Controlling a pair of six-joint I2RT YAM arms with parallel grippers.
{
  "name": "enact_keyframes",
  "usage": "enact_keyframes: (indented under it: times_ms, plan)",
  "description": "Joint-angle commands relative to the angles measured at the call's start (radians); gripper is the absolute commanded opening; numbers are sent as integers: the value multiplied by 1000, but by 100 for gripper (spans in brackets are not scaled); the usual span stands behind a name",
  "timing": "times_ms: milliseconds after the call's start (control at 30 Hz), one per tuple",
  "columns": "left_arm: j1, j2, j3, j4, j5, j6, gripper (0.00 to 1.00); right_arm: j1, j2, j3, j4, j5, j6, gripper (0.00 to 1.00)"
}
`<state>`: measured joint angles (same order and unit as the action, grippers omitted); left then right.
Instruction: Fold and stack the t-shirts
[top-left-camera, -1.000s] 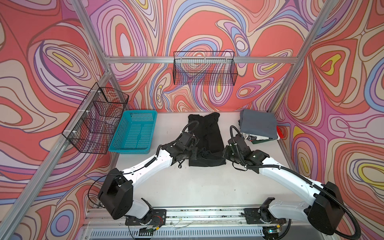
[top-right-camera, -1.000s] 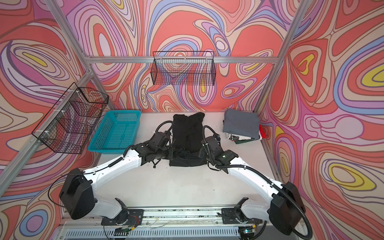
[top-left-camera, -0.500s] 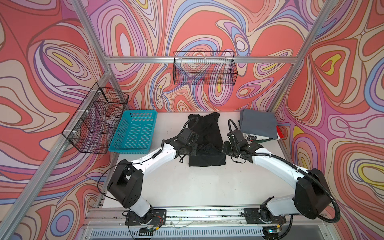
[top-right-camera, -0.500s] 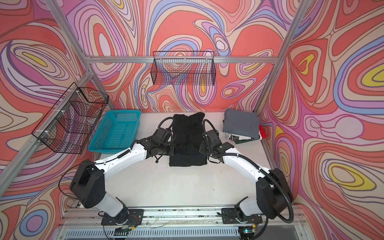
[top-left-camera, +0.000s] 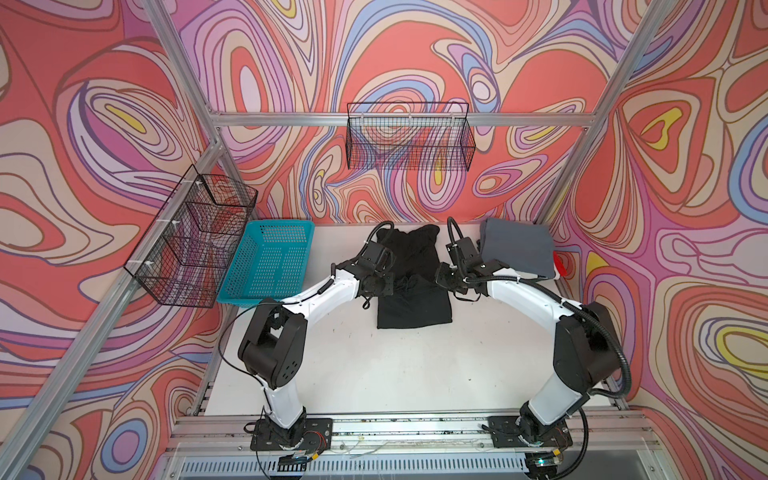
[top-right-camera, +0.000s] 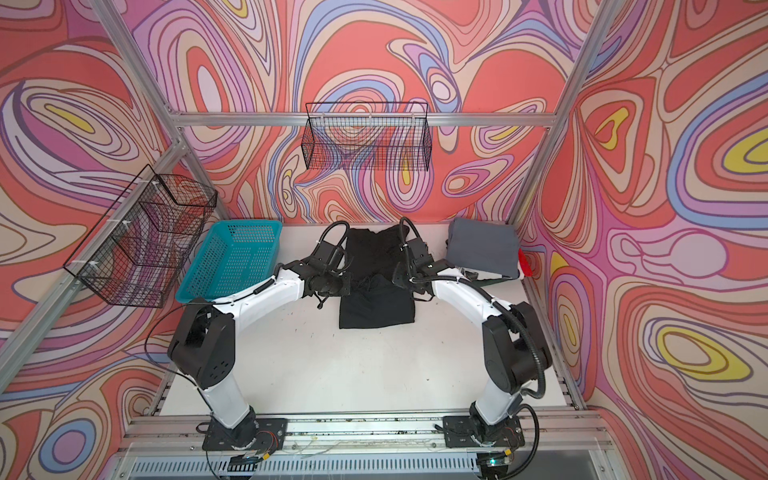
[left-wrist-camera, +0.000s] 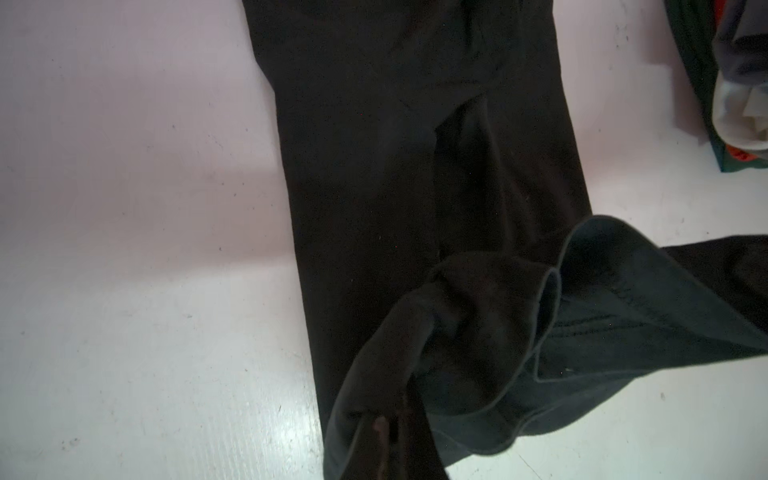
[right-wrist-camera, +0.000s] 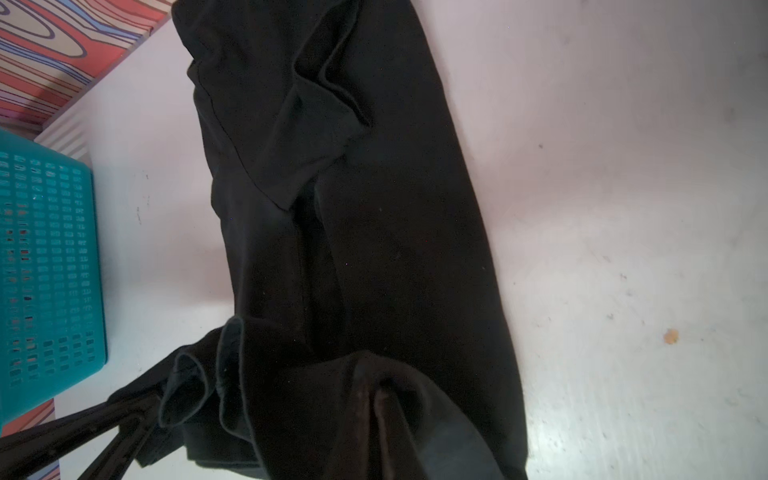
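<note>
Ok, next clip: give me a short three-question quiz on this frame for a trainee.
1. True or false: the plain black cloth t-shirt lies inside the turquoise perforated plastic basket.
2. Which shirt tops the folded pile? A red, B slate-grey, C white.
3. Fill in: the left hand and right hand are both shut on the ____.
Key: 1 false; 2 B; 3 black t-shirt.

white-shelled left arm (top-left-camera: 328, 291) and right arm (top-left-camera: 523, 297), bulky black joints (top-left-camera: 272, 345), looped black cables (top-left-camera: 380, 224), ribbed hose (top-left-camera: 622, 361)
</note>
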<state>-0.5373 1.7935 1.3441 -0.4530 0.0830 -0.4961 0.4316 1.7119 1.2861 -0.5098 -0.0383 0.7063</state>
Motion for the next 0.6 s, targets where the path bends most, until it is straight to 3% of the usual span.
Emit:
enact_keyframes:
  times_ms: [0, 233, 567]
  plan:
    - [20, 47, 53, -29, 21, 19, 0, -17, 43, 58, -38, -21, -33, 0]
    - [37, 115, 112, -59, 17, 29, 0, -27, 132, 152, -79, 1, -55, 0]
    - [57, 162, 135, -51, 24, 34, 0, -33, 176, 162, -75, 15, -51, 0]
